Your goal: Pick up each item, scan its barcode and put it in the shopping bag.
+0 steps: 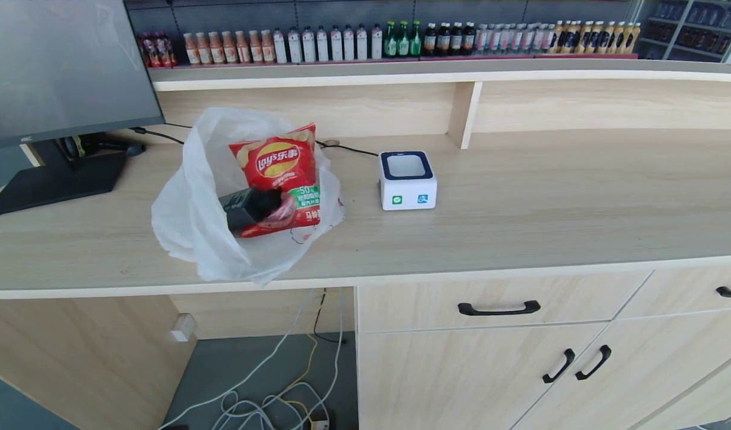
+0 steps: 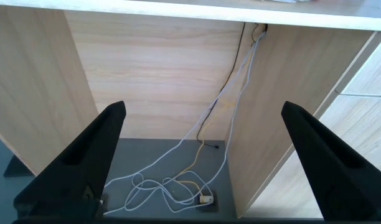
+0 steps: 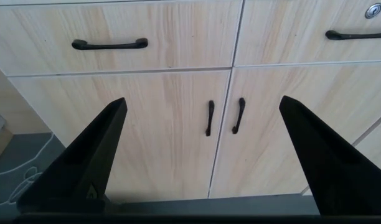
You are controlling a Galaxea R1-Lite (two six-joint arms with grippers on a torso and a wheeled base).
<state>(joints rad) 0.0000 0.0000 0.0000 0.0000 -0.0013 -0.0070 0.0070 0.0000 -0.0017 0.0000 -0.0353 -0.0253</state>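
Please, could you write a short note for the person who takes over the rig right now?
Left claw: open, empty, low before the gap under the counter.
Right claw: open, empty, low before the cabinet doors.
Things: the shopping bag lies on the counter, left of the scanner; the chips packet and a dark item are in it.
Done: both items bagged.
Left: whether they were scanned cannot be seen; check it.

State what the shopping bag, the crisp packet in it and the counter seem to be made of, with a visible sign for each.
Translucent white shopping bag: thin plastic film, likely; it crumples softly and the contents show through.
Red crisp packet: glossy printed foil or plastic laminate; creased, with sheen.
Pale counter top: wood or wood-look laminate; matt, with straight grain lines.
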